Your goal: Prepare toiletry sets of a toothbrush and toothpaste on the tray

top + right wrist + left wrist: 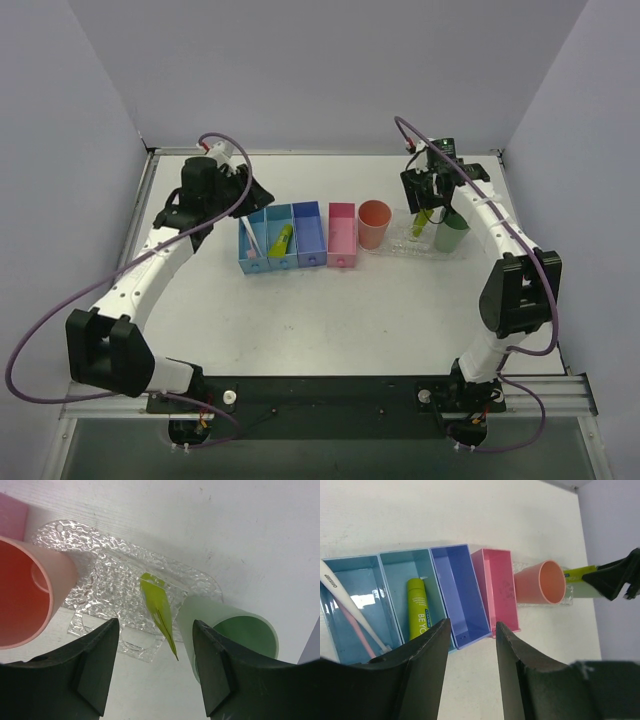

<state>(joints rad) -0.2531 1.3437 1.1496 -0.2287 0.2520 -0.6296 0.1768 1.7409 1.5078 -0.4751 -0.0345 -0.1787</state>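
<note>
The clear bumpy tray (405, 243) lies at the right, also in the right wrist view (112, 575). A lime-yellow toothpaste tube (159, 607) stands upright in a tray slot, crimped end up. My right gripper (156, 625) hangs open above it, jaws apart on either side and not touching; from above it shows over the tray (428, 203). A second toothpaste tube (418, 607) lies in the second blue bin. The white toothbrush (350, 610) leans in the leftmost blue bin (251, 250). My left gripper (472, 625) is open and empty, near the bins (258, 193).
A salmon cup (375, 223) stands at the tray's left end and a green cup (452, 232) at its right end. A darker blue bin (457, 590) and a pink box (495, 587), both holding nothing, sit between the bins and the tray.
</note>
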